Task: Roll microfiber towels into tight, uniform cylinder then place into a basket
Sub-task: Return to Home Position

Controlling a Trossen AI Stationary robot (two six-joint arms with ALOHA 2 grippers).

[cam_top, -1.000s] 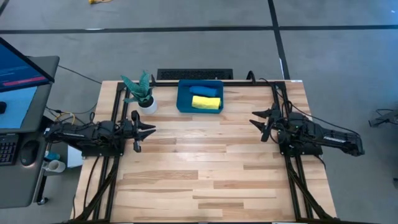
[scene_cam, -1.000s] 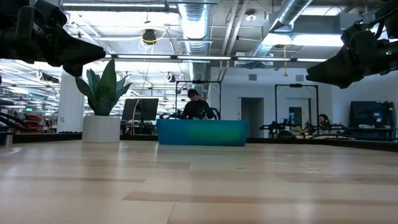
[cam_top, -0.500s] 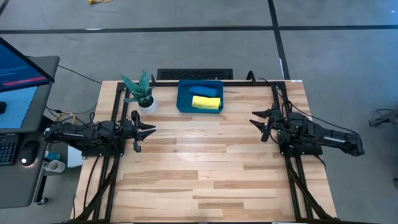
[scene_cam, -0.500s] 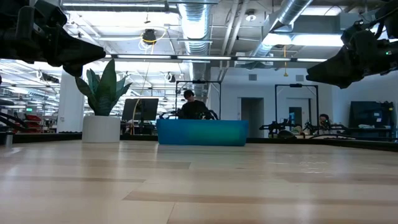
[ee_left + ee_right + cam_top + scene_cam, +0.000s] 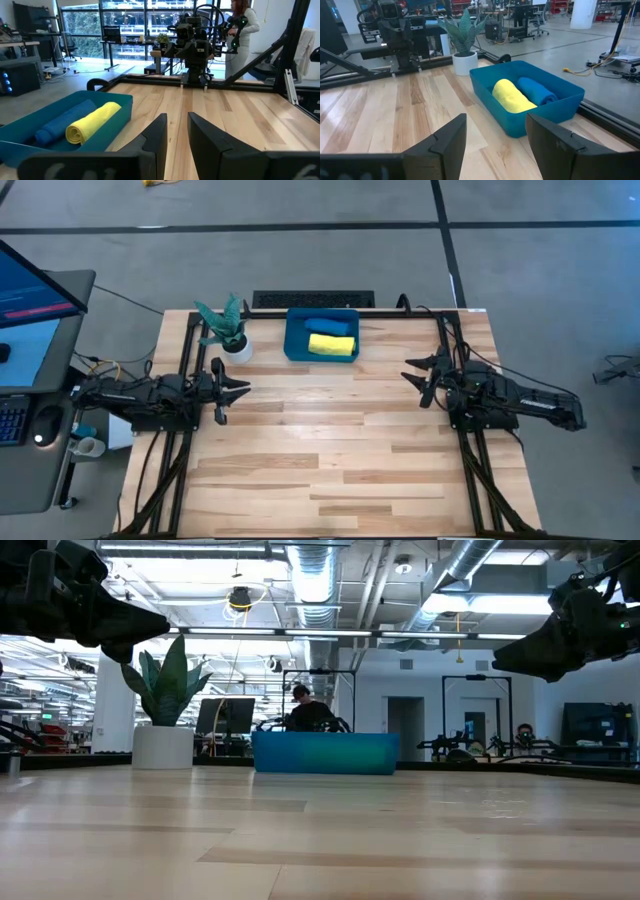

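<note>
Towels (image 5: 330,344) lie rolled in the basket (image 5: 292,345); we judge homing best done slowly, left gripper (image 5: 240,390) and right gripper (image 5: 413,383) at opposite tabletop (image 5: 330,450) edges, fingers apart and empty.

Table (image 5: 330,450): smooth wood planks, slight sheen. Basket (image 5: 550,112): smooth teal plastic. Yellow towel (image 5: 510,97), blue towel (image 5: 537,90): matt cloth.

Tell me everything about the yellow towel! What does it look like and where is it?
The yellow towel is bright, plain and soft-looking, like fluffy cloth. It is rolled into a chubby tube, and one end shows the spiral of its layers. It lies on its side inside the teal basket, near the back edge of the table. It sits side by side with the rolled blue towel and seems to touch it. Nothing is holding it.
</note>
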